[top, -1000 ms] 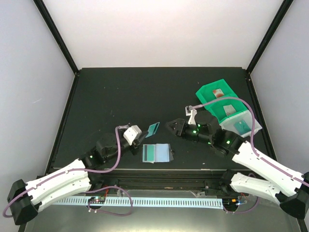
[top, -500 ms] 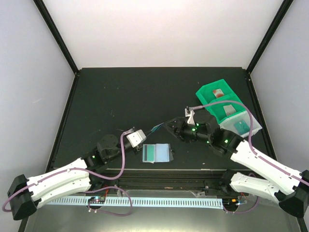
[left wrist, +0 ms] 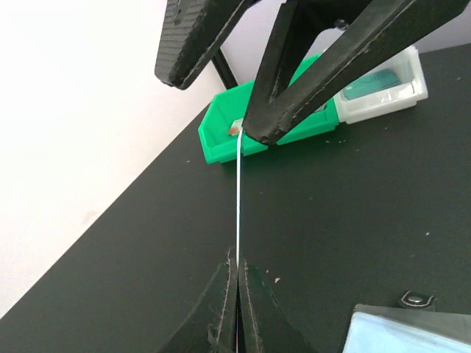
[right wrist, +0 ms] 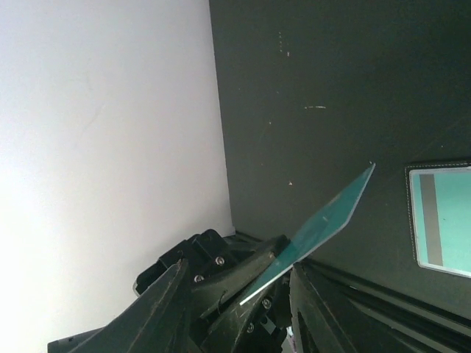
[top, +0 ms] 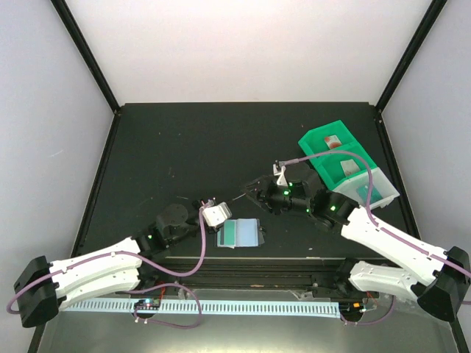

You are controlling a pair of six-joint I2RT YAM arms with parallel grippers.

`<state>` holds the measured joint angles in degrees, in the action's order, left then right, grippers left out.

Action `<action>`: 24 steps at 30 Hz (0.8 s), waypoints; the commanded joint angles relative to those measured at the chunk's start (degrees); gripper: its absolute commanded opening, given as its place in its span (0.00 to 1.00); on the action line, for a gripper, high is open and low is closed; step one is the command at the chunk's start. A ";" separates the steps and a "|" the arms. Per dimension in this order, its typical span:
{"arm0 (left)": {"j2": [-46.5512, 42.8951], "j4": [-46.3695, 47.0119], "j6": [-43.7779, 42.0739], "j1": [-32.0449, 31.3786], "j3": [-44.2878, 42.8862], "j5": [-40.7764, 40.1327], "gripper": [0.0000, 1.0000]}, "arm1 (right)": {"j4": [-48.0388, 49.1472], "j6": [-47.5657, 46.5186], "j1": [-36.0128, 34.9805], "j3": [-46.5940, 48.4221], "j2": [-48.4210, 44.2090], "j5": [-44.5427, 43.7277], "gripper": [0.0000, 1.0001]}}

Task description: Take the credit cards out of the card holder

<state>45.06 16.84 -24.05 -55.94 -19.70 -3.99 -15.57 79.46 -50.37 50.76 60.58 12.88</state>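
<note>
A teal credit card [right wrist: 333,212] is pinched at one end by my left gripper [left wrist: 237,263], which is shut on it; the left wrist view shows the card edge-on as a thin white line [left wrist: 238,206]. My right gripper [right wrist: 237,268] is open, one finger [left wrist: 197,40] on each side of the card's free end, the other finger's tip right beside the card's edge. The card holder [top: 239,233] lies open on the table just below both grippers [top: 234,198], pale inside, with another teal card [right wrist: 441,217] in it.
At the right stand green bin trays [top: 318,137], one with a small reddish card inside, and a clear bin [top: 381,195] holding a teal card. The holder's clasp [left wrist: 414,298] lies at its right edge. Black frame posts rise at the back corners.
My left arm has carried the teal card to the right and turned it edge-up. The right gripper has moved left until its fingers straddle the card's free end.
</note>
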 commanded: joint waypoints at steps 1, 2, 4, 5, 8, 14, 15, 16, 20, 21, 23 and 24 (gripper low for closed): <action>2.37 4.59 -3.27 -0.86 -2.02 -3.86 0.02 | -2.21 0.92 0.30 -0.55 -0.22 1.23 0.39; 3.07 5.16 -3.40 -0.98 -2.01 -4.70 0.02 | -3.39 0.94 0.32 -0.26 -0.33 0.29 0.40; 4.47 6.53 -3.69 -1.16 -2.11 -6.27 0.01 | -4.36 0.17 0.36 0.38 -0.39 -1.43 0.40; 5.20 7.13 -3.79 -1.18 -2.24 -6.94 0.02 | -4.34 -0.07 0.43 0.73 -0.25 -1.72 0.40; 6.17 7.54 -4.53 -1.55 -2.91 -7.53 0.01 | -3.97 -0.41 0.51 1.82 1.21 -1.54 0.41; 6.24 9.11 -6.15 -1.95 -2.71 -9.19 0.02 | -3.06 -1.02 2.79 2.37 6.42 2.93 0.38; 6.45 9.52 -6.67 -2.04 -2.59 -9.36 0.01 | -2.24 -1.00 3.29 1.96 7.18 3.86 0.35; 6.71 9.87 -7.02 -2.06 -2.35 -9.56 0.01 | -1.33 -0.98 3.67 1.44 7.57 4.74 0.32; 8.01 10.09 -7.66 -2.15 -2.18 -10.09 0.02 | 2.49 -1.20 4.83 -0.49 8.03 6.49 0.09; 8.37 9.90 -7.74 -2.15 -2.25 -10.31 0.02 | 3.24 -1.62 4.97 -0.93 7.95 6.35 0.03; 8.99 9.54 -7.50 -2.15 -2.56 -10.85 0.02 | 3.78 -2.57 5.25 -1.56 7.77 5.93 0.01; 9.26 9.65 -7.01 -2.15 -2.78 -11.57 0.02 | 4.32 -3.13 5.47 -1.89 7.66 6.05 0.01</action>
<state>53.52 23.11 -30.50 -57.63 -19.79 -13.63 -14.26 78.39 -45.67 50.61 68.45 17.72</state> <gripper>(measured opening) 0.018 0.020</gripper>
